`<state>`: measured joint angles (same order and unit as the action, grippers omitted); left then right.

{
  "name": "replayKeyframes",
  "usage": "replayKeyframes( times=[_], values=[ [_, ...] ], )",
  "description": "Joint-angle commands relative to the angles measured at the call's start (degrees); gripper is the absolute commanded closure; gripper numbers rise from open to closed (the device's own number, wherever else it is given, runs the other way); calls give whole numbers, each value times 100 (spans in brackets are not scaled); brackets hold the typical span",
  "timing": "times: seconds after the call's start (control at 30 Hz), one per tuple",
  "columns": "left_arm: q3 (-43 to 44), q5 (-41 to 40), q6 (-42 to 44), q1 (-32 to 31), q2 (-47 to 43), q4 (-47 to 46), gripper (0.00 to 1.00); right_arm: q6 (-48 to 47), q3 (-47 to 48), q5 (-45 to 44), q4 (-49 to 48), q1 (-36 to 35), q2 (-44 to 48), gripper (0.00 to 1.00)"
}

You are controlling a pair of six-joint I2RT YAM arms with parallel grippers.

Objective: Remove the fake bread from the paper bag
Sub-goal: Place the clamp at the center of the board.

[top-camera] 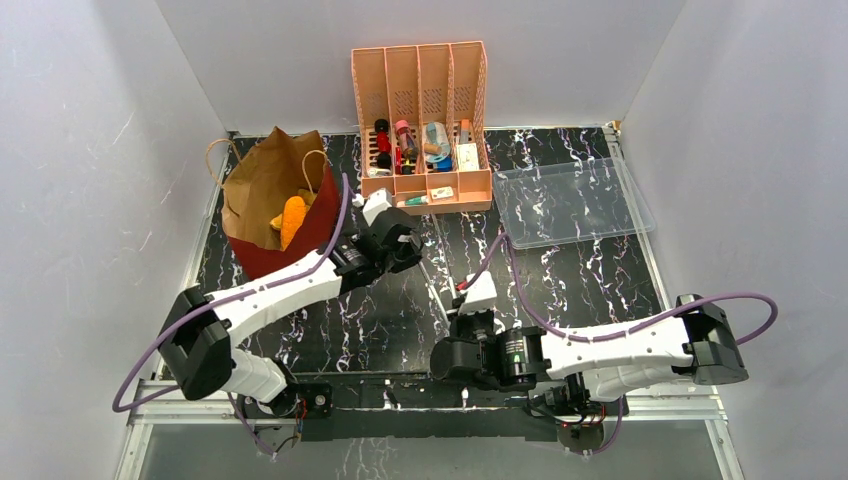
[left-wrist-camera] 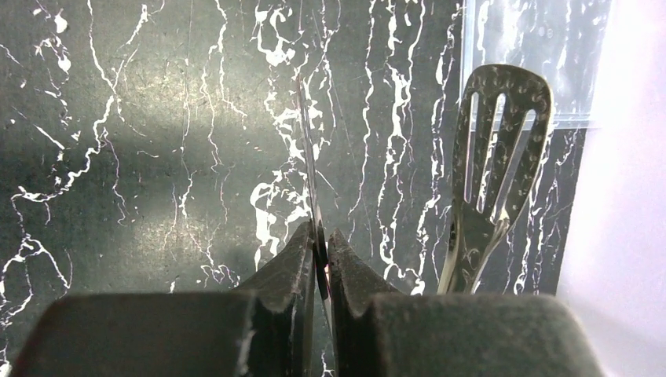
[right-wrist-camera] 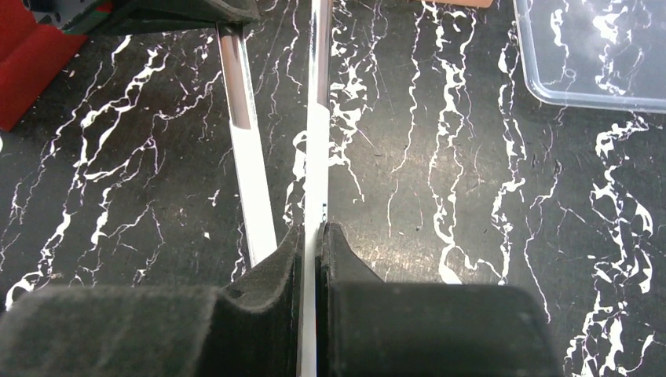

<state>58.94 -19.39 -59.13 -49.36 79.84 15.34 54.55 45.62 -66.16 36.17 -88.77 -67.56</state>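
Observation:
The paper bag [top-camera: 262, 185], brown with a red lower part [right-wrist-camera: 23, 55], stands open at the back left. Inside it shows the fake bread [top-camera: 292, 221], an orange-golden piece. Metal tongs [top-camera: 436, 290] lie stretched between my two grippers over the table's middle. My left gripper [top-camera: 414, 254] [left-wrist-camera: 320, 236], to the right of the bag, is shut on one thin tong arm [left-wrist-camera: 308, 149]; the slotted tong head [left-wrist-camera: 499, 141] of the other arm hangs free beside it. My right gripper [top-camera: 458, 306] [right-wrist-camera: 314, 232] is shut on the other tong arm [right-wrist-camera: 317, 133].
A pink slotted organizer [top-camera: 420, 75] with small bottles and boxes stands at the back centre. A clear plastic tray [top-camera: 570, 200] [right-wrist-camera: 589, 55] lies at the back right. White walls close in the black marbled table [top-camera: 590, 280] on three sides.

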Motion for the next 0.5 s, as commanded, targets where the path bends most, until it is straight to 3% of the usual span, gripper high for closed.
replayKeyframes(
  times=[0.0, 0.2, 0.47],
  values=[
    [-225, 17, 213, -40, 70, -60, 100, 673, -154, -401, 143, 29, -28, 100],
    [-287, -467, 182, -356, 288, -128, 100, 1139, -214, -314, 0, 181, -381, 100],
    [-40, -871, 219, -718, 669, -63, 100, 577, -271, -3, -770, 860, -737, 83]
  ],
)
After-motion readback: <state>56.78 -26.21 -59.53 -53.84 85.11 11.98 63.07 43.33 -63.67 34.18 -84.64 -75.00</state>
